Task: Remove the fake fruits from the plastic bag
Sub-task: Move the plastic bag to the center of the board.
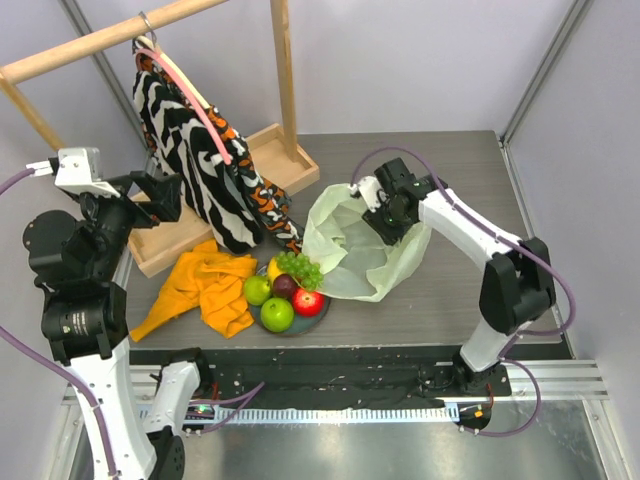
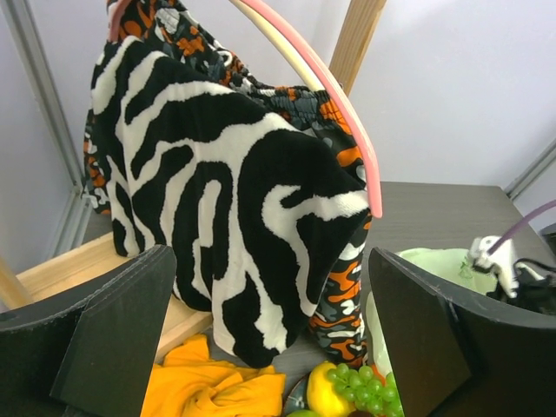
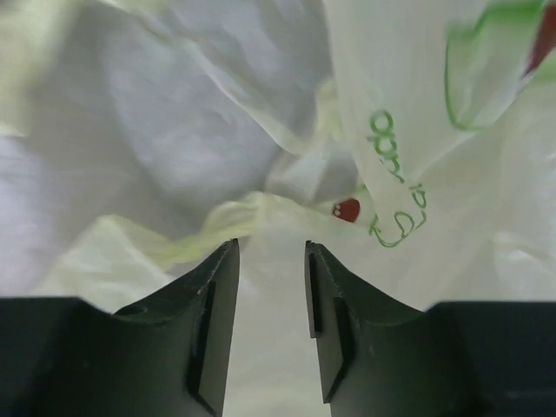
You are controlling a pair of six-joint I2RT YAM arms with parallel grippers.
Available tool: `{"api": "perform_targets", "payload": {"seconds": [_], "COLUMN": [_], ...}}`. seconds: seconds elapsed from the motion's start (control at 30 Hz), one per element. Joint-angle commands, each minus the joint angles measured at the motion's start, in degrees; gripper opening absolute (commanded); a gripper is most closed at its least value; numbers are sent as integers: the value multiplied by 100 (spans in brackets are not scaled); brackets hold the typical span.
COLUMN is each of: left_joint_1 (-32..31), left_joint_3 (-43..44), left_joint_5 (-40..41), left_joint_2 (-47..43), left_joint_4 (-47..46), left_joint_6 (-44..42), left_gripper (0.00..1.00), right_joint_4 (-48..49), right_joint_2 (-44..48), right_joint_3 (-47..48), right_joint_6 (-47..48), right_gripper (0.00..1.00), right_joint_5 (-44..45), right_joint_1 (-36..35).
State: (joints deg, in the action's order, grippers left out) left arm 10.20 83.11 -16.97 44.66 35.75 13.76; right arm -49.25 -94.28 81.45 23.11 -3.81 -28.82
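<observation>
Fruits (image 1: 277,314) sit heaped on the grey-blue plate (image 1: 300,330) at the table's near edge: two green apples, a red apple (image 1: 307,301), a dark purple piece, a yellow one and a grape bunch (image 1: 298,268). All of them are outside the plastic bag (image 1: 345,262), which lies just right of the plate with its mouth gaping. We find the right gripper (image 3: 272,248) down in that mouth, jaws slightly apart with nothing pinched that we can make out. The left gripper (image 2: 271,256) is spread wide, raised beside the zebra-striped garment (image 2: 217,200), above an orange cloth (image 1: 205,285).
</observation>
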Motion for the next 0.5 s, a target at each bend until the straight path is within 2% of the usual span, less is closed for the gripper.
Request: {"api": "perform_targets", "payload": {"seconds": [0.0,0.2,0.47], "left_joint_1": [35,35,18], "left_joint_3": [38,-110,-603], "left_joint_5": [-394,-1000,-2397], "left_joint_2": [86,121,165], "left_joint_4": [-296,-279,-139], "left_joint_6": [31,21,-13], "left_gripper": [97,97,95], "right_joint_4": [530,680,671], "right_joint_2": [-450,-837,-794], "right_joint_3": [-341,449,574], "right_joint_6": [492,545,483], "right_gripper": [42,41,40], "right_joint_5": [1241,1620,1664], "right_joint_1": [622,1246,1256]}}
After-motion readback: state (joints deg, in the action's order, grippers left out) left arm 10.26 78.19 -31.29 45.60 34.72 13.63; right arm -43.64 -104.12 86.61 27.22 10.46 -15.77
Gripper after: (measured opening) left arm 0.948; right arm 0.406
